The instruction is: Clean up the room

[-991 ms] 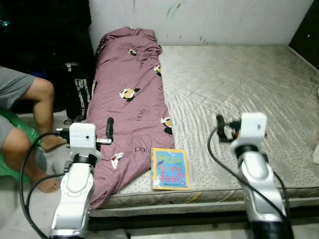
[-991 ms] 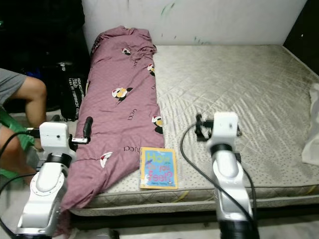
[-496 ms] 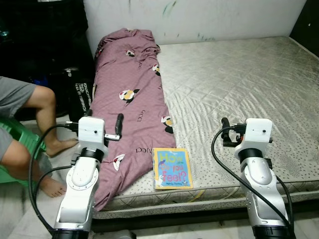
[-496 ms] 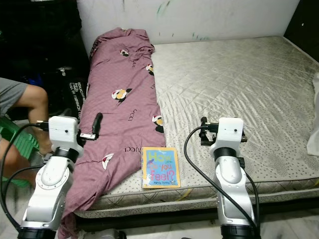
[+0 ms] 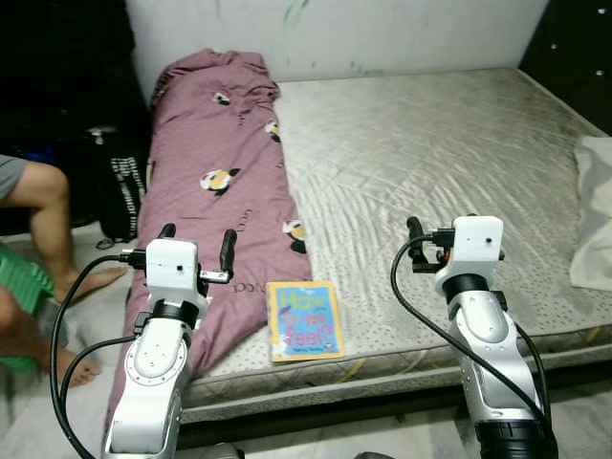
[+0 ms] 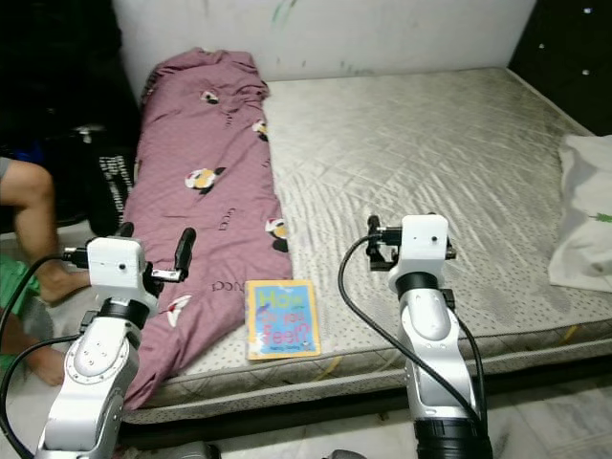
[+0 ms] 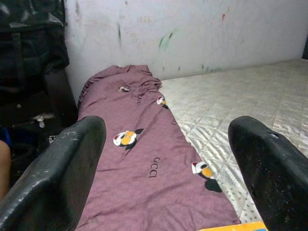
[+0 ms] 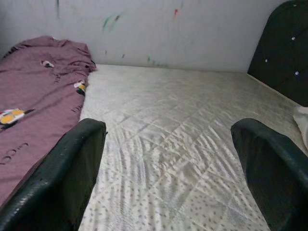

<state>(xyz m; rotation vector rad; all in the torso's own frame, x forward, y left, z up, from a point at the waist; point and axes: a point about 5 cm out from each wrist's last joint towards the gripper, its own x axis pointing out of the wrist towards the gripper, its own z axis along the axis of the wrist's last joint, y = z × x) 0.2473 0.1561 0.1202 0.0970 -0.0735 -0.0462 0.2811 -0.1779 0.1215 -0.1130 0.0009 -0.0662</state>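
Observation:
A mauve blanket (image 5: 225, 163) printed with small birds lies lengthwise along the left side of a bare quilted mattress (image 5: 430, 153). At the mattress's front edge, beside the blanket's lower end, rests a yellow-and-blue picture book (image 5: 304, 320). A white pillow (image 5: 595, 210) sits at the mattress's right edge. My left gripper (image 5: 198, 244) is held open over the blanket's lower left part, with nothing between its fingers (image 7: 57, 178). My right gripper (image 8: 168, 159) hovers open and empty above the mattress, right of the book.
A person sits on a green chair (image 5: 19, 287) to the left, a bare leg (image 5: 43, 215) close to my left arm. A black bag (image 5: 120, 182) stands between the leg and the bed. A dark headboard (image 5: 574, 48) is at the far right, a white wall behind.
The camera has shifted to the right, so the bed and the person slid left in the picture and the white pillow came into view. Both grippers stay open and raised.

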